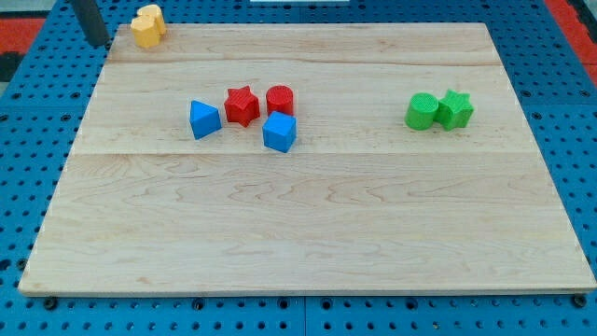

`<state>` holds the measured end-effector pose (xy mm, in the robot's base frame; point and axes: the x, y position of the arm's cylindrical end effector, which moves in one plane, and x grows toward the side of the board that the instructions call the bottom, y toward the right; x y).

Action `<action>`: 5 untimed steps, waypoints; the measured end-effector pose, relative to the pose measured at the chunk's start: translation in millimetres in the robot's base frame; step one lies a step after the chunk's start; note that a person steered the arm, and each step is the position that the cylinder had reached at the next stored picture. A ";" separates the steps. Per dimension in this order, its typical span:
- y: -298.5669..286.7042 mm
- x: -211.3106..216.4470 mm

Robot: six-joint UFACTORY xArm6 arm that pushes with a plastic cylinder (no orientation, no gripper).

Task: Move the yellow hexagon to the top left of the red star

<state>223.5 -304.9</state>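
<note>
The yellow hexagon (147, 25) lies at the board's top left edge, with another yellow block pressed against it on its upper right. The red star (242, 105) sits left of centre, far below and right of the hexagon. My tip (98, 42) is at the top left corner, just left of the yellow hexagon and apart from it by a small gap.
A red cylinder (280, 99) stands just right of the star. A blue block (204, 119) lies left of the star and a blue cube (279, 132) below right of it. A green cylinder (422, 111) and green star (455, 108) sit at the right. The wooden board (308, 233) rests on a blue pegboard.
</note>
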 end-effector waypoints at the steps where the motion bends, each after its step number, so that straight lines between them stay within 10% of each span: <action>1: 0.1 -24.2; 5: 115.3 -15.7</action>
<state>207.8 -189.6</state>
